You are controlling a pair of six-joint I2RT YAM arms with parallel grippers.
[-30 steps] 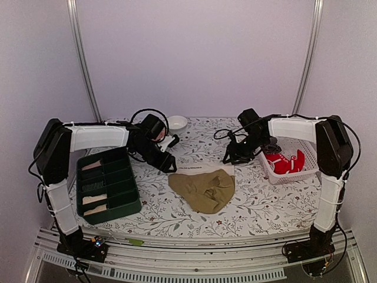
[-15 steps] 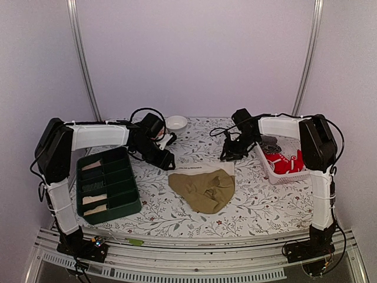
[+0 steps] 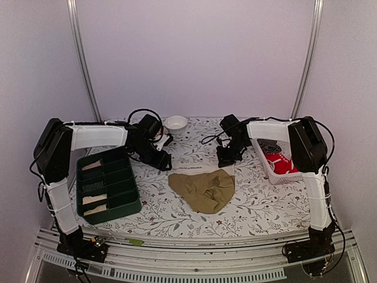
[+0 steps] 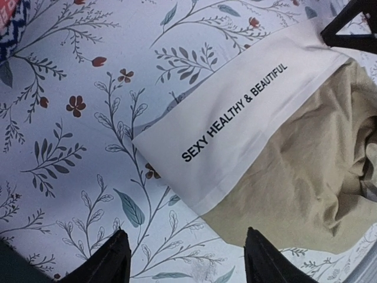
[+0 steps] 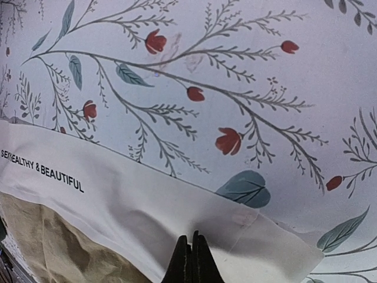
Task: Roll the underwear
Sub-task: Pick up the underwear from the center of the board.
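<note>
Right gripper (image 5: 191, 254): jaws pressed together at the white waistband (image 5: 147, 206) of the khaki underwear (image 3: 203, 188), probably pinching it. Left gripper (image 4: 187, 259) hangs with jaws apart over the band's other end. The garment lies mid-table (image 3: 159, 215), between green tray (image 3: 135, 184) and white basket (image 3: 267, 167)

The black capital words "SEXY HEALTHY & BEAUTIFUL" are printed along the wide white elastic waistband (image 4: 235, 127) of the khaki-tan soft cloth underwear (image 4: 306, 177), being read whole in the left wrist view and partly lost in a crease in the right wrist view.
</note>
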